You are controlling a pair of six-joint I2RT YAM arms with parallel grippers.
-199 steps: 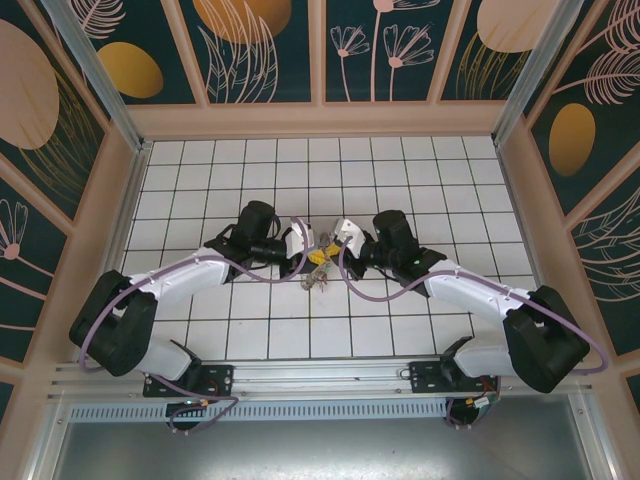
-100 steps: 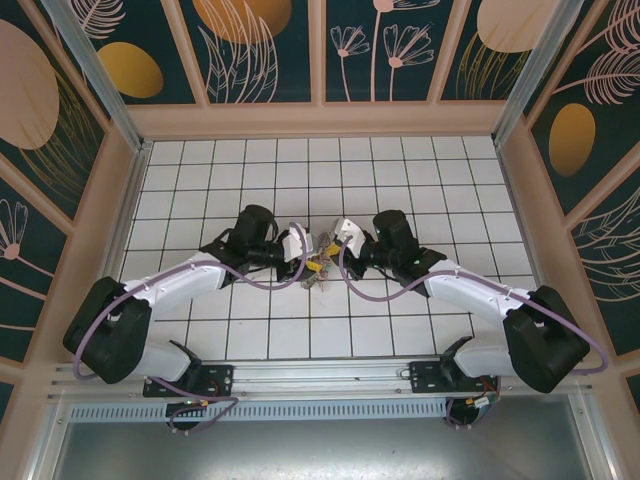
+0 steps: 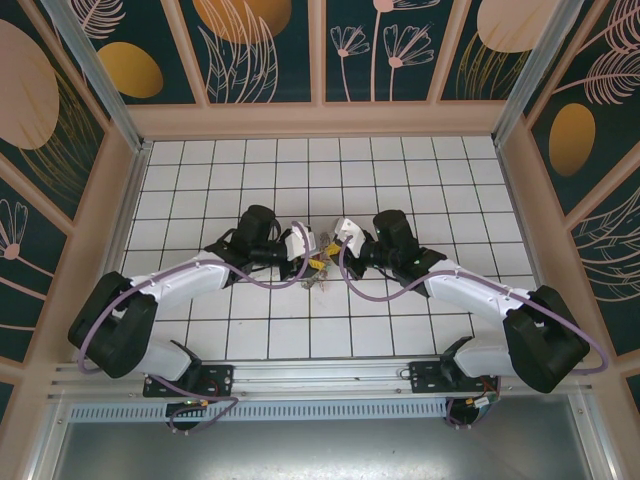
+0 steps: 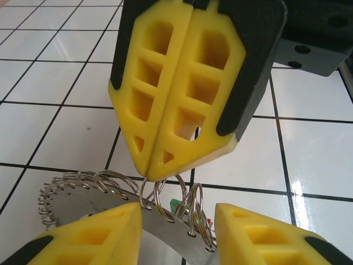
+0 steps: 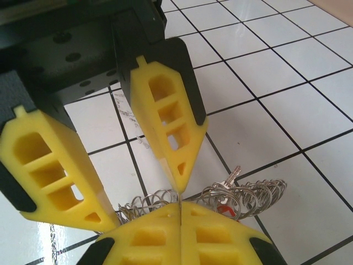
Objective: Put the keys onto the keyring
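The left tool stands spread over the middle of the white tiled table. In the left wrist view its two yellow ribbed fingers sit well apart, one on each side of the rim of the large flat pale-grey metal keyring; neither clearly touches it, and nothing is clamped between them.

The keyring is between the two tools, just in front of both. Its edge is lined with small silvery wire loops, crowded side by side along the curve like a coil. A few larger loops hang through holes in the rim where it passes between the left tool's fingers, with a bit of green plastic tag showing behind them. From above, ring and keys are only a small glinting cluster held up above the tiles.

In the right wrist view, one of the tiny silvery metal keys sticks up from the loops on the right part of the ring, with a small red tag just below it.

The right tool faces the left one — its yellow fingers are pressed flat together, no gap between them. Their shared tip meets the ring's rim right among the loops. Whether it pinches the rim itself or one thin loop, I cannot tell; the contact is too small to read.
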